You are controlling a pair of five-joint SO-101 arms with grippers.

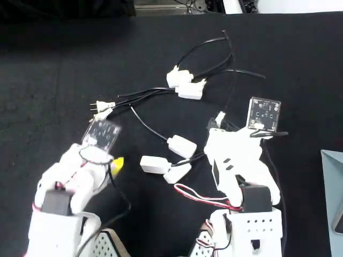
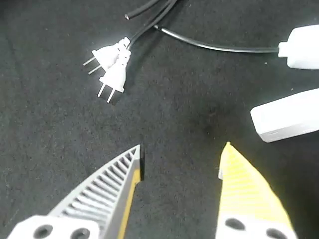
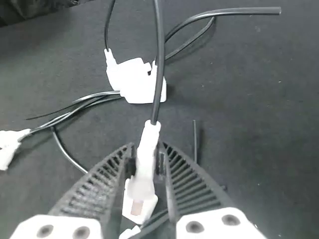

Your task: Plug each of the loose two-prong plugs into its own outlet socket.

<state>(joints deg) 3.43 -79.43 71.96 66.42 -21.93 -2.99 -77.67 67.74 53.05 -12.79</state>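
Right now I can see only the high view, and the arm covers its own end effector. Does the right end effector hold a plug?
Observer: Yes. The right end effector is shut on a white plug, and its black cord runs straight out ahead.
Operator: And the left one, please?
Observer: The left end effector is open and holds nothing.
Operator: What lies in front of it?
Observer: Two loose plugs lie side by side and touch, with their prongs bare on the table.
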